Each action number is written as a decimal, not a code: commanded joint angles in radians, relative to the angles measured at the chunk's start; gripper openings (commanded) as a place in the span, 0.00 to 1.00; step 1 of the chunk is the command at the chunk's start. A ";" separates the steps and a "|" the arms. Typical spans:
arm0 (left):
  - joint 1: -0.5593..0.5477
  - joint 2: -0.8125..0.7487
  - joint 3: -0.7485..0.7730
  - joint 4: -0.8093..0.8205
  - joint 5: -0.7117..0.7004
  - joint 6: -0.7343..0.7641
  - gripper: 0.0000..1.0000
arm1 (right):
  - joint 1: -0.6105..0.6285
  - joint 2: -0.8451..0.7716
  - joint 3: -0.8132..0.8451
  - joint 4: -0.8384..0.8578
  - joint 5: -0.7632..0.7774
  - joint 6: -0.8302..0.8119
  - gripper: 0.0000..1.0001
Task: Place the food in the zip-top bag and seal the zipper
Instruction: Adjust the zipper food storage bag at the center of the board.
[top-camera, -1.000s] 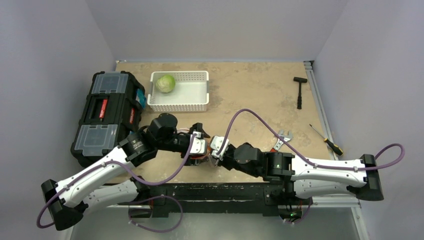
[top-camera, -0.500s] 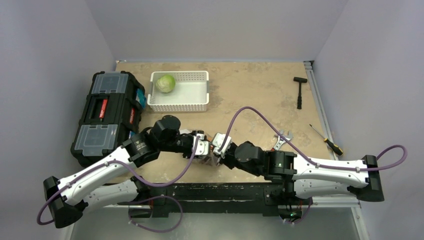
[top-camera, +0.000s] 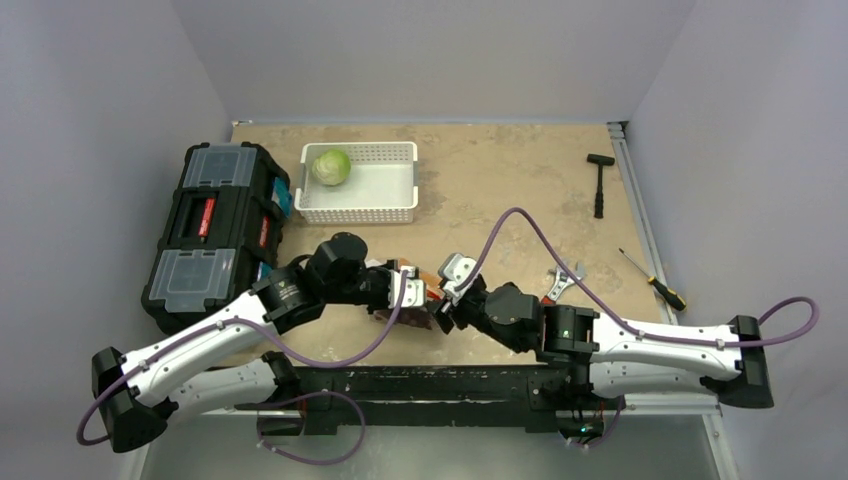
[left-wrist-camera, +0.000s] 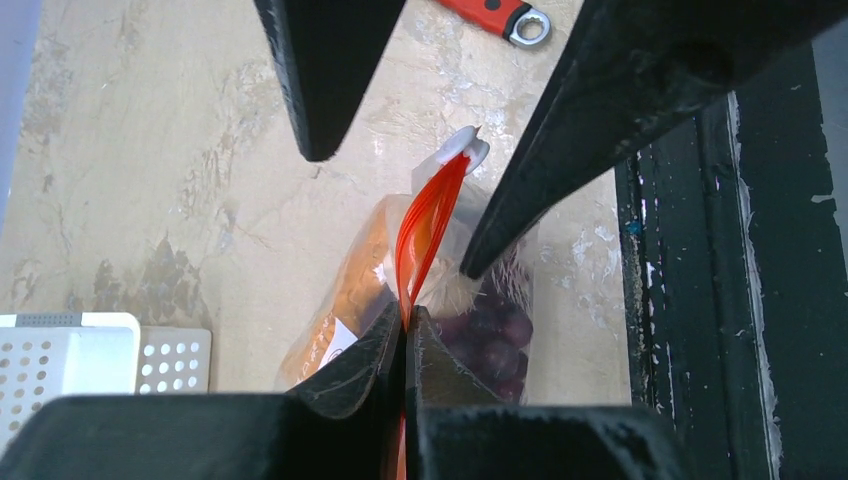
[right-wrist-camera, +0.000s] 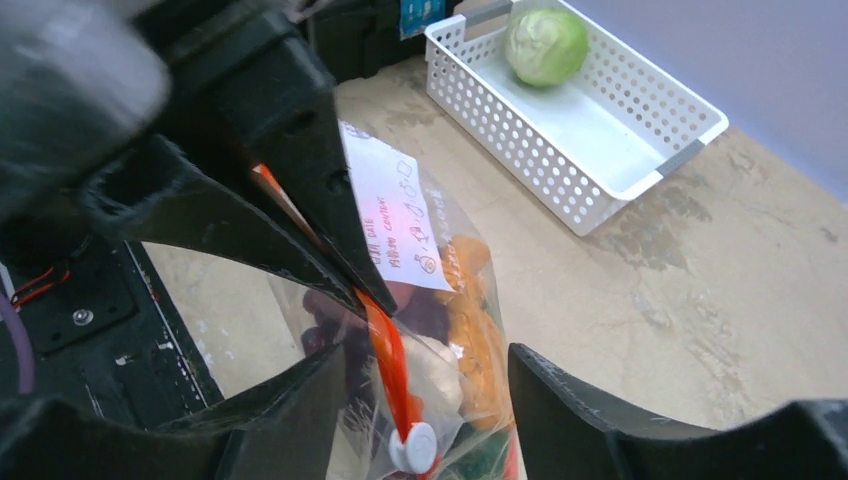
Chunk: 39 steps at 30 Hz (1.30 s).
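White basket (top-camera: 372, 195) with a green cabbage (top-camera: 330, 166) sits at the back left of the worktop (top-camera: 500, 180). Nearer, the left gripper (left-wrist-camera: 405, 318) is closed tight, pinching the orange-red zipper (left-wrist-camera: 425, 225) of the zip-top bag (right-wrist-camera: 440, 300). The bag hangs between the two arms over the worktop, with the food inside: orange carrot (left-wrist-camera: 350, 290), dark red grapes (left-wrist-camera: 492, 330). Right gripper (right-wrist-camera: 428, 352) is parted, jaws either side of the zipper's white slider (right-wrist-camera: 412, 445), gripping nothing.
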<state>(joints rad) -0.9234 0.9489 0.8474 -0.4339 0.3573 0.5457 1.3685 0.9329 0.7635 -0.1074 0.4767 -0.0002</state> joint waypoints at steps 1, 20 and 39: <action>0.000 -0.017 -0.010 0.036 -0.001 0.012 0.00 | -0.050 -0.065 -0.092 0.153 -0.038 0.056 0.62; 0.003 -0.083 -0.024 0.058 0.053 -0.036 0.00 | -0.212 -0.140 -0.452 0.738 -0.434 0.091 0.67; 0.221 0.177 0.484 -0.386 0.482 -0.090 0.73 | -0.284 -0.138 -0.410 0.663 -0.641 0.008 0.03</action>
<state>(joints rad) -0.7330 1.0065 1.1812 -0.6445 0.6235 0.4484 1.0920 0.8085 0.3122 0.5411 -0.1028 0.0303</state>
